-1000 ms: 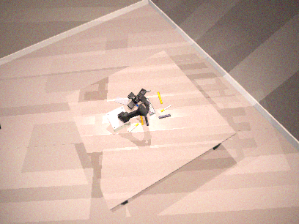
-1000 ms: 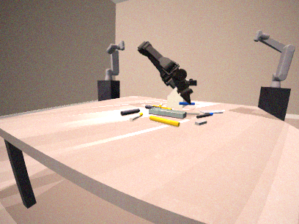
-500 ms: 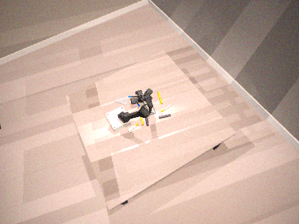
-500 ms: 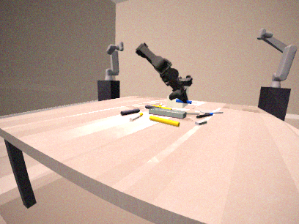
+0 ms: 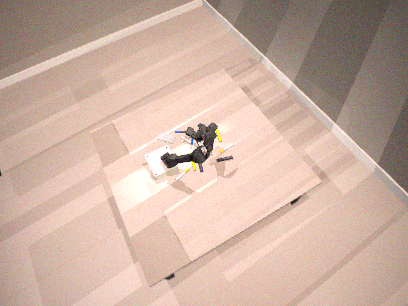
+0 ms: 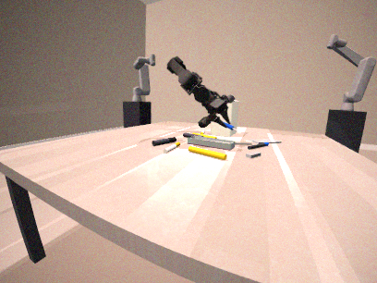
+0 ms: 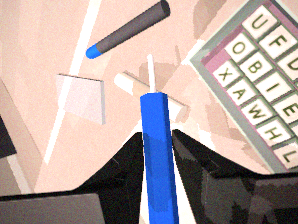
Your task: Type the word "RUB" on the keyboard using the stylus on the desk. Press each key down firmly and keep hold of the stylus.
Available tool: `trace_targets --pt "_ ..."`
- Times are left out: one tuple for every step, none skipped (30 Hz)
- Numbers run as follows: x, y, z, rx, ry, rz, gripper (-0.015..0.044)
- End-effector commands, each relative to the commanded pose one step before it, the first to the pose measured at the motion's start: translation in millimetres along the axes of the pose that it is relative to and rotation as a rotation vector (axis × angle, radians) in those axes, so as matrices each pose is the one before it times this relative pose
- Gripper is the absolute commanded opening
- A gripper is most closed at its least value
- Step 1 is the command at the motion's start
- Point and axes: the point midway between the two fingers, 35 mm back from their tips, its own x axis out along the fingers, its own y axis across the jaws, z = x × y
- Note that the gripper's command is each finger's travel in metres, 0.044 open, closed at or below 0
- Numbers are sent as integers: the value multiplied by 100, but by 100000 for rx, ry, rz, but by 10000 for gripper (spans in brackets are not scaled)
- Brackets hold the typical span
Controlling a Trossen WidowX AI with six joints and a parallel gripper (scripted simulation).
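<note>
My gripper (image 7: 157, 137) (image 6: 221, 120) is shut on the blue stylus (image 7: 160, 160) (image 6: 228, 125), whose thin white tip points forward, up the wrist view. The stylus is held above the desk, tilted in the exterior view. The keyboard (image 7: 215, 38) (image 6: 210, 142) has a grey-green frame and pale keys. It is partly in the wrist view, to the right of the stylus tip. The U key (image 7: 258, 21) and the B key (image 7: 254, 67) show there; the R key is not in view. In the top view the arm mostly covers the keyboard.
A dark pen with a blue end (image 7: 132, 28), a white rod (image 7: 123, 83) and a pale flat square (image 7: 82, 97) lie left of the keyboard. A yellow rod (image 6: 207, 153), a black cylinder (image 6: 164, 141) and a small grey block (image 6: 253, 155) lie around it.
</note>
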Motion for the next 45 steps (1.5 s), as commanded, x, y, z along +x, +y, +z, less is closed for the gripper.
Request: trace_targets --pt "-1238 -891 173 17476 -857 3115 0" --pt "-291 -205 46 4174 -51 698 0" --pt "-294 -203 48 4174 -30 700 0" --pt "-296 -201 51 4175 -9 700 0" --pt "-299 -199 54 4175 13 700 0" --pt "-302 -197 56 4174 34 699 0" --pt "-305 -195 59 4175 55 698 0" --pt "-307 -193 61 4176 77 696 0" --pt "-310 -191 64 4176 98 693 0" --pt "-312 -189 66 4176 119 690 0" --pt "-315 -187 68 4177 140 686 0" --pt "-317 -185 70 4177 161 681 0" --pt "-319 -184 72 4177 181 676 0" --pt "-322 -182 74 4176 202 670 0" --pt "-324 -180 76 4178 222 664 0" --pt "-326 -178 78 4178 242 657 0" --pt "-328 -177 80 4178 262 649 0" --pt "-330 -175 81 4178 282 641 0" --pt "-332 -173 83 4178 301 632 0" --pt "-334 -172 85 4178 320 623 0" --pt "-336 -170 86 4179 339 613 0" --pt "-338 -169 88 4178 358 602 0" --pt "-339 -168 90 4179 376 591 0" --pt "-341 -166 91 4179 394 580 0" --pt "-343 -165 93 4179 411 568 0" --pt "-344 -164 94 4179 429 555 0" --pt "-346 -163 96 4179 445 542 0" --pt "-347 -161 98 4179 462 528 0" --pt "-348 -160 99 4179 478 514 0" --pt "-349 -159 101 4179 493 499 0" --pt "-351 -158 103 4180 509 484 0" --pt "-352 -158 104 4180 523 469 0" --pt "-353 -157 106 4180 537 453 0" --pt "-354 -156 108 4180 551 437 0" --pt "-355 -155 110 4180 564 420 0" --pt "-356 -154 112 4180 577 402 0" --pt "-356 -153 114 4179 589 385 0" --pt "-357 -153 116 4179 601 367 0" --pt "-358 -152 118 4180 612 349 0" --pt "-358 -151 120 4179 623 330 0" --pt "-295 -124 101 3442 521 257 0" --pt "-177 -73 61 2065 315 148 0" --pt "-59 -24 21 688 106 48 0" --pt "0 0 0 0 0 0 0" --pt "0 0 0 0 0 0 0"
